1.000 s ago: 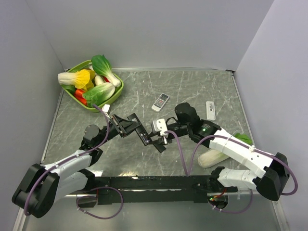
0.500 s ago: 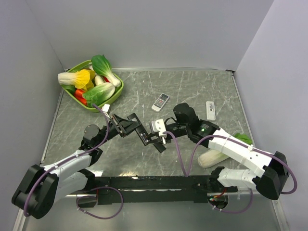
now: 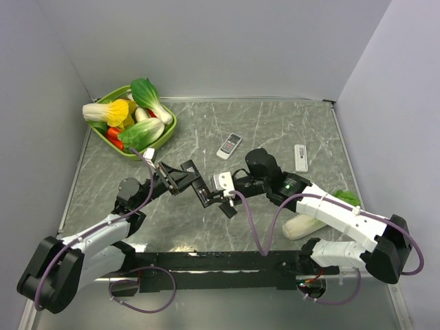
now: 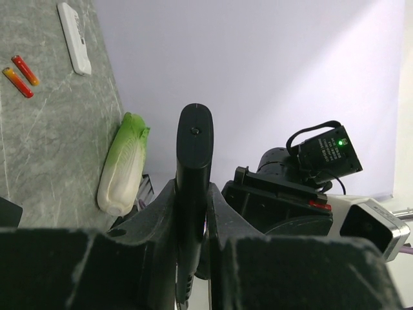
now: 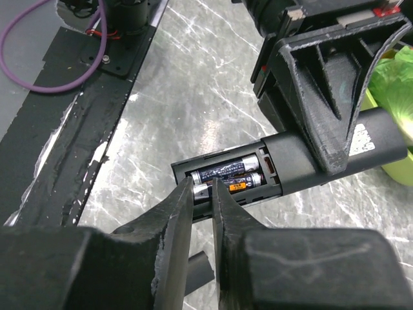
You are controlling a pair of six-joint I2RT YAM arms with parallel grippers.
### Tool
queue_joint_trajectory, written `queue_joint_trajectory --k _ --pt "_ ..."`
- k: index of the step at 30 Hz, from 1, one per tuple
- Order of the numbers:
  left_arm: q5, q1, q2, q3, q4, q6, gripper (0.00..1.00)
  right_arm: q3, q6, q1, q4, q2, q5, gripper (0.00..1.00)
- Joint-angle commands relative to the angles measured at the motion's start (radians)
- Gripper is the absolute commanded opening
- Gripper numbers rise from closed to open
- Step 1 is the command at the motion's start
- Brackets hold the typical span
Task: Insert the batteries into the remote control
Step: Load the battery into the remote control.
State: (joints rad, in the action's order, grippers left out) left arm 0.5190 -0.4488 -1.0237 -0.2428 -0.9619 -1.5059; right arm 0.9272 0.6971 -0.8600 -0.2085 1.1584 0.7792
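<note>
Left arm (image 3: 103, 234) and right arm (image 3: 330, 210) reach inward, tips nearly meeting.
Left pincer (image 4: 192, 219) clamped tight; right pincer (image 5: 201, 188) angled downward, its fingers narrowly apart.

Your table (image 3: 275, 130) is grey, veined with white like marble. The remote control (image 5: 310, 161) is black with a small white label. The batteries (image 5: 226, 175) in its bay are black with white print, and the nearer one carries an orange band and a silvery end. Two loose batteries (image 4: 19, 72) are orange-red, shading to yellow. A slim second remote (image 4: 74, 39) is white. The basket (image 3: 172, 126) is lime green, and its vegetables are green, white, yellow and orange. The cabbage (image 4: 122, 165) runs from white to bright green. The right fingers (image 5: 174, 232) are matte black. The cables (image 3: 251, 220) are purple.
</note>
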Motion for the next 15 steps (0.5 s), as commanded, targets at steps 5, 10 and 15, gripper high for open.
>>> queue_joint_trajectory --k 5,10,15 --pt "0.049 -0.011 0.07 -0.052 -0.124 -0.088 0.02 -0.004 0.036 -0.02 0.004 0.063 -0.123 0.15" --pt "0.055 -0.011 0.079 -0.062 -0.107 -0.079 0.02 0.038 0.032 -0.037 -0.046 0.106 -0.221 0.08" --pt "0.056 -0.011 0.097 -0.075 -0.075 -0.045 0.02 0.084 -0.013 -0.056 -0.106 0.159 -0.302 0.07"
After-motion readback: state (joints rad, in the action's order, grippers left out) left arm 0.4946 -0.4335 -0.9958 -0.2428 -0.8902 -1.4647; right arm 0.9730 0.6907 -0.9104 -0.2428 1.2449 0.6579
